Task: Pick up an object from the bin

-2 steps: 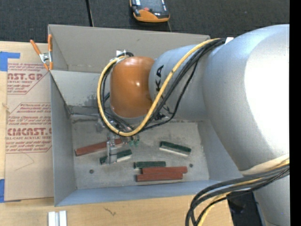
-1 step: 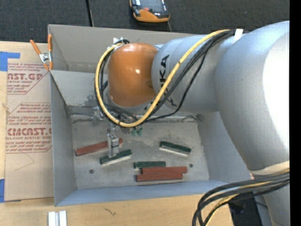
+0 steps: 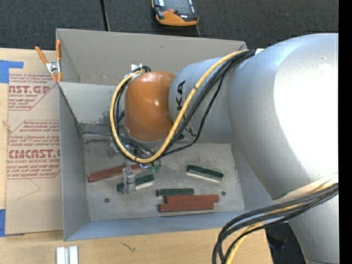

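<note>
Arm [image 3: 286, 109] reaches down into bin [image 3: 74, 158]. The orange cover [image 3: 146, 106] on its wrist sits above the hand [image 3: 130, 181], and cables [image 3: 114, 114] loop round the cover.

Hand is low, at or near the bin floor. Whether it is released or clenched: cannot tell, since the wrist and cables hide much of it. Nothing can be seen in its grasp.

Things, placed from the hand:
- Short red bar [image 3: 107, 174]: lies flat to the hand's left, with its near end right at the hand. Contact cannot be made out.
- Small green bar [image 3: 145, 180], with a pale edge: just beside the hand on its right and slightly tilted. These two bars are nearest the hand, and I cannot tell which one it is over.
- Dark green bar [image 3: 175, 192]: right of the hand and a little nearer the front wall, lying apart from it.
- Long red bar [image 3: 188, 202]: just below the dark green bar and roughly parallel to it.
- Green-white bar [image 3: 204, 172]: well to the right of the hand, lying alone and angled.
</note>
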Controlling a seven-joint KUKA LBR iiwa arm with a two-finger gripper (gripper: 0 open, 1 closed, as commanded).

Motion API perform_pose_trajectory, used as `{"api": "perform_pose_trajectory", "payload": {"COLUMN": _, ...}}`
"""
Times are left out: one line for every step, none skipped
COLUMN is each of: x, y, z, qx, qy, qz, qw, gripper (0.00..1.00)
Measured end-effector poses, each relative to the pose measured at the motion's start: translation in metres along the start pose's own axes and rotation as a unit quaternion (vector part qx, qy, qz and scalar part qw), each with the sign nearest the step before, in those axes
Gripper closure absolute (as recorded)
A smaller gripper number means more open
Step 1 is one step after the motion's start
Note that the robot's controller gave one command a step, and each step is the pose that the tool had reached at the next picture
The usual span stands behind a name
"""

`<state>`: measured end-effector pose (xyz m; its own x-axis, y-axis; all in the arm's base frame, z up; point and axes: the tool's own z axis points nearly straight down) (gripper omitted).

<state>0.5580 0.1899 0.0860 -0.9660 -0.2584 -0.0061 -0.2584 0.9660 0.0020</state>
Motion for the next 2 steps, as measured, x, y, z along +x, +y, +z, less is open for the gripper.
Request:
{"api": "perform_pose_trajectory", "payload": {"x": 0.0021, "y": 0.0059, "z": 0.0131, "qx": 0.001, "qy": -0.0024, "qz": -0.058, "qw": 0.9983, "gripper": 1.0}}
{"api": "perform_pose_trajectory", "payload": {"x": 0.002, "y": 0.0058, "z": 0.0131, "qx": 0.001, "qy": -0.0024, "qz": -0.058, "qw": 0.9983, "gripper": 1.0}}
